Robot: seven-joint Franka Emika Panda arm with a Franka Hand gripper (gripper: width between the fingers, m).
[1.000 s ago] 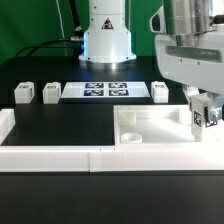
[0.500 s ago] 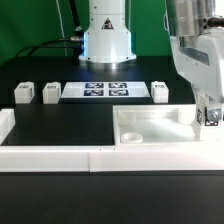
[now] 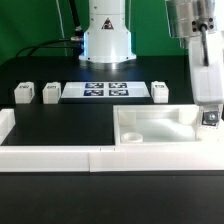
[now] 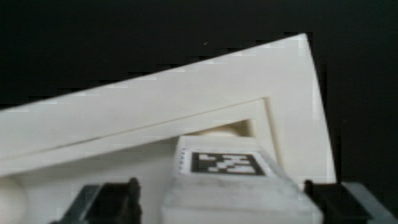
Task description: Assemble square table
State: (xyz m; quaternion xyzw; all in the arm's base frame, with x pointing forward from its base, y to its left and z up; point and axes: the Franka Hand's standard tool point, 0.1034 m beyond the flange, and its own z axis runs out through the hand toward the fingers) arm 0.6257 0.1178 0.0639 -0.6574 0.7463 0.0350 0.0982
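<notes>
The black matte table (image 3: 60, 125) fills the exterior view. Along its 6 o'clock edge runs the long low white border wall (image 3: 60, 158), turning up at 9 o'clock.

The large white plastic square tray-like top (image 3: 155, 130) lies flat at 4 o'clock, hollow side up, with its 6 o'clock side against the wall and its edges parallel to it. Being square, it has no distinct long axis. In the wrist view its smooth raised rim (image 4: 160, 100) meets in a sharp corner, with a rounded recess just inside that corner.

The white robot base (image 3: 106, 40) stands at 12 o'clock. In front of it lies the marker board (image 3: 100, 90), long axis from 9 to 3 o'clock.

Three small white block legs with black-and-white tags rest on the table in line with the board. Two (image 3: 23, 93) (image 3: 50, 92) are on its 9 o'clock side and one (image 3: 160, 92) just beside its 3 o'clock end.

The fourth white block leg (image 3: 211, 117) (image 4: 222, 178) is at 3 o'clock, above the top's near corner on that side. Its tagged face is turned toward the wrist camera, and its long axis cannot be read. Whether it touches the top cannot be told.

The tool (image 3: 210, 121) (image 4: 222, 203) is releasing this leg, with dark fingers (image 4: 111, 200) opening on two opposite sides.
</notes>
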